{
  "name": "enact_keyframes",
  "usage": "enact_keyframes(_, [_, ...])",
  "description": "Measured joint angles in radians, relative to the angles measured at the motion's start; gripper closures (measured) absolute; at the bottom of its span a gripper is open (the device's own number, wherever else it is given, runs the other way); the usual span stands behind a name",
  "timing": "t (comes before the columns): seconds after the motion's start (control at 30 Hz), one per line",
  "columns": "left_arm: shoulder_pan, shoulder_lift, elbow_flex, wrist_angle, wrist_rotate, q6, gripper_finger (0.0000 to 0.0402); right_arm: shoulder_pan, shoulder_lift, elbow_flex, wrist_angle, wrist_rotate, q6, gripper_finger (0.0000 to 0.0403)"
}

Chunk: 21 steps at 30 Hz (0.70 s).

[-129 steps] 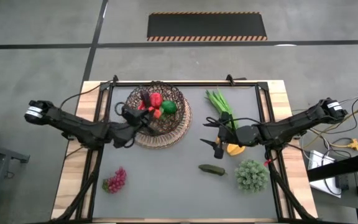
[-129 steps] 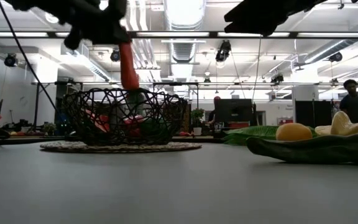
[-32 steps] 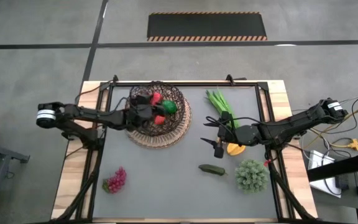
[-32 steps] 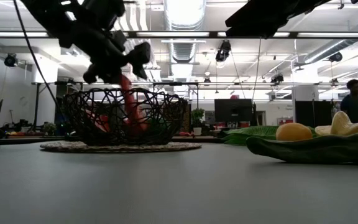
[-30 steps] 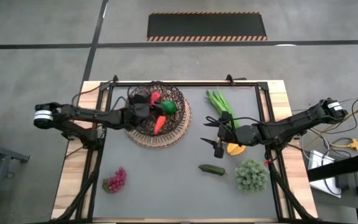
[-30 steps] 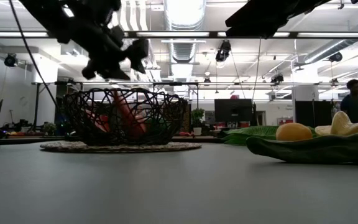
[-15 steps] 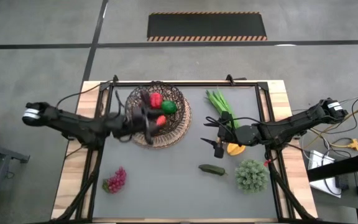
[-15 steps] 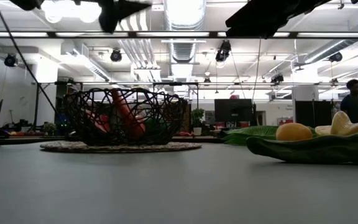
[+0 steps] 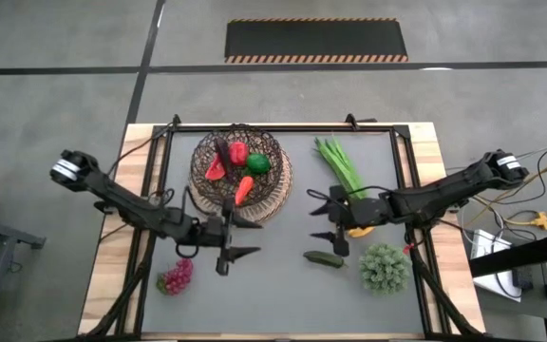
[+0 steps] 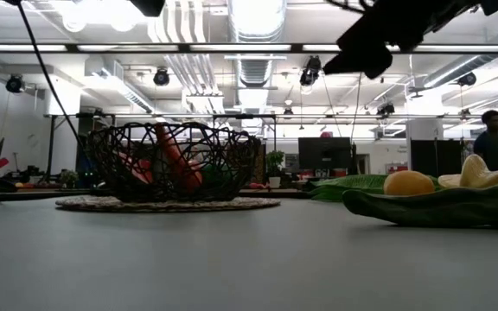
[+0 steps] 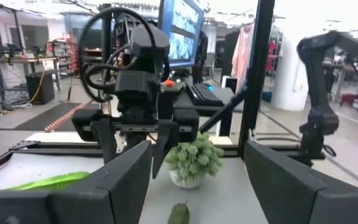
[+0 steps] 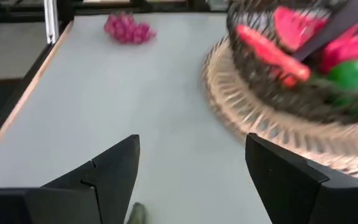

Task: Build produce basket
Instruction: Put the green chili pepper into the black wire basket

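Now holds 5 pieces in the basket [image 9: 240, 178], near the table's far left: watermelon slice [image 9: 216, 168], red pepper [image 9: 238, 153], green pepper [image 9: 258, 163], a dark eggplant [image 9: 223, 148], and the carrot [image 9: 243, 189], newly dropped and leaning tip-up against the wire wall in the low view. Means 1 more piece delivered, with the rest still out on the mat: green stalks [image 9: 338, 165] far right of the basket, a leafy green bunch [image 9: 385, 267] near the right edge, grapes [image 9: 176, 275] at the near left, cucumber [image 9: 324, 257] at the near middle, and a yellow fruit [image 9: 357, 228] mostly hidden under the right arm. Has swung the left gripper [image 9: 232, 238] off the basket to the near side, empty, fingers spread wide, close to the grapes. Has shifted the right gripper [image 9: 329, 218] slightly too, fingers released and holding nothing, hovering high over the mat, a little to the far side of the cucumber. Suggests, as a judgement, grapes next for the left and cucumber for the right.
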Motion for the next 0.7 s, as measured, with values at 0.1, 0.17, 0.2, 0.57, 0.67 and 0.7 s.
enact_keyframes(0.1, [0.000, 0.016, -0.004, -0.001, -0.001, 0.000, 0.0162, 0.012, 0.053, 0.036, -0.054, -0.028, 0.040, 0.0129])
enact_keyframes(0.17, [0.002, 0.019, -0.004, -0.003, -0.008, 0.008, 0.0162, 0.029, 0.099, 0.077, -0.125, -0.052, 0.053, 0.0129])
enact_keyframes(0.2, [0.002, 0.018, -0.004, -0.002, -0.010, 0.021, 0.0162, 0.038, 0.122, 0.100, -0.172, -0.057, 0.060, 0.0129])
enact_keyframes(0.57, [0.003, -0.010, -0.004, -0.002, -0.051, 0.102, 0.0162, 0.157, 0.427, 0.365, -0.710, -0.062, 0.172, 0.0129])
enact_keyframes(0.67, [0.004, -0.010, -0.004, 0.000, -0.061, 0.131, 0.0162, 0.179, 0.496, 0.411, -0.780, -0.087, 0.200, 0.0129])
enact_keyframes(0.7, [0.004, -0.010, -0.004, -0.001, -0.062, 0.132, 0.0162, 0.185, 0.518, 0.424, -0.791, -0.098, 0.210, 0.0129])
